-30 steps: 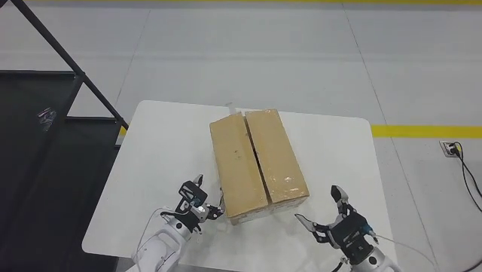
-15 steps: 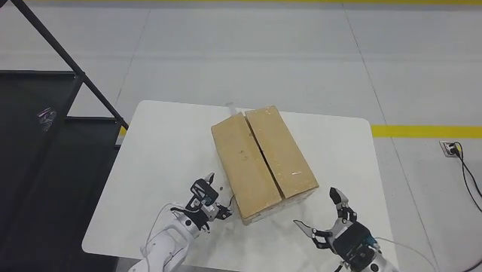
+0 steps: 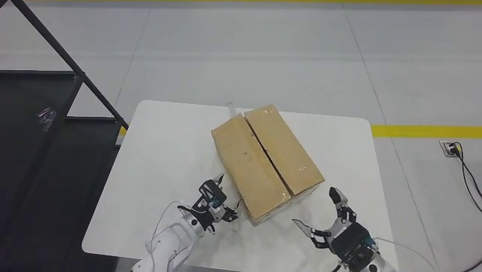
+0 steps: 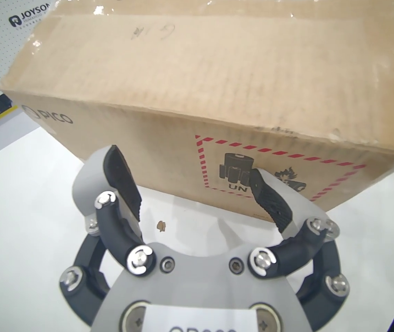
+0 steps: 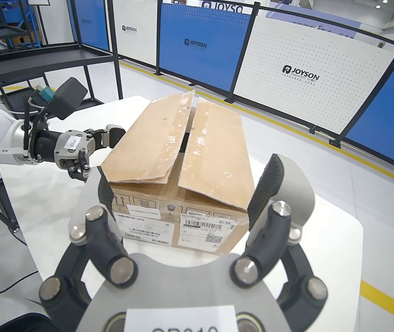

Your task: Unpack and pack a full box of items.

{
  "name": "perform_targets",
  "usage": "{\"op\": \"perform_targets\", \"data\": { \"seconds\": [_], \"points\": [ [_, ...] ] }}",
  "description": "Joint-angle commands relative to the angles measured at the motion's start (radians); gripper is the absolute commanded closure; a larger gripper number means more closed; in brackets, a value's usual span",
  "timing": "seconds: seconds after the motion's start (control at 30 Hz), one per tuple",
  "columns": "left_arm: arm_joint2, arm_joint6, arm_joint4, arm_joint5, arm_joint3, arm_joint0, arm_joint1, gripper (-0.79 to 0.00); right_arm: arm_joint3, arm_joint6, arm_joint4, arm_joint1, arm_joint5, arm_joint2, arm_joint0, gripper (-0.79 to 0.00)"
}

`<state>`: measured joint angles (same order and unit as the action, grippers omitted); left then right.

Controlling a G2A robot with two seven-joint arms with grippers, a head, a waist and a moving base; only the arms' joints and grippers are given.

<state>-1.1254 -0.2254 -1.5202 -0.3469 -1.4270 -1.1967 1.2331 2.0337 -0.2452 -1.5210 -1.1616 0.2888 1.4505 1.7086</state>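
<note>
A brown cardboard box [image 3: 267, 163] sits in the middle of a white table [image 3: 158, 166]. It is turned a little, so its corners point at the table's sides. Its two top flaps [image 5: 214, 139] are folded down, with a thin gap between them, and the near ends of the flaps stick up a bit. White stickers [image 5: 169, 222] are on the short end of the box that faces the right gripper [image 3: 314, 208]. That gripper hangs over the near edge of the table, a little way from the box, with its two fingers spread wide and nothing between them. The left gripper [image 3: 226, 197] is right up against the long side of the box, close to the near corner. Its fingers [image 4: 122, 181] are spread wide too, and they hold nothing. I cannot tell if a fingertip touches the box. A tiny brown crumb [image 4: 161, 225] lies on the table just by the left gripper. A dark shelf [image 3: 45, 144] stands on the floor beside the table.
</note>
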Motion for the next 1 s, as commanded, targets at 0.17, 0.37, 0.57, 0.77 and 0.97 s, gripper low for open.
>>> {"op": "perform_targets", "data": {
  "seconds": [0.17, 0.37, 0.57, 0.77, 0.97],
  "points": [
    [-0.096, -0.035, 0.078, 0.038, -0.006, -0.037, -0.011, -0.785, 0.020, 0.069, -0.148, -0.012, -0.131, -0.123, -0.005, -0.785],
    [-0.180, -0.053, 0.150, 0.049, -0.022, -0.075, -0.021, -0.785, 0.044, 0.057, -0.329, -0.024, -0.268, -0.239, 0.002, -0.785],
    [-0.226, -0.046, 0.227, 0.052, -0.030, -0.099, -0.023, -0.785, 0.066, 0.038, -0.460, -0.024, -0.264, -0.302, 0.005, -0.785],
    [-0.226, -0.046, 0.227, 0.052, -0.030, -0.099, -0.023, -0.785, 0.066, 0.038, -0.460, -0.024, -0.264, -0.302, 0.005, -0.785],
    [-0.226, -0.046, 0.227, 0.052, -0.030, -0.099, -0.023, -0.785, 0.048, 0.046, -0.431, -0.030, -0.262, -0.328, -0.014, -0.785]
  ]
}}
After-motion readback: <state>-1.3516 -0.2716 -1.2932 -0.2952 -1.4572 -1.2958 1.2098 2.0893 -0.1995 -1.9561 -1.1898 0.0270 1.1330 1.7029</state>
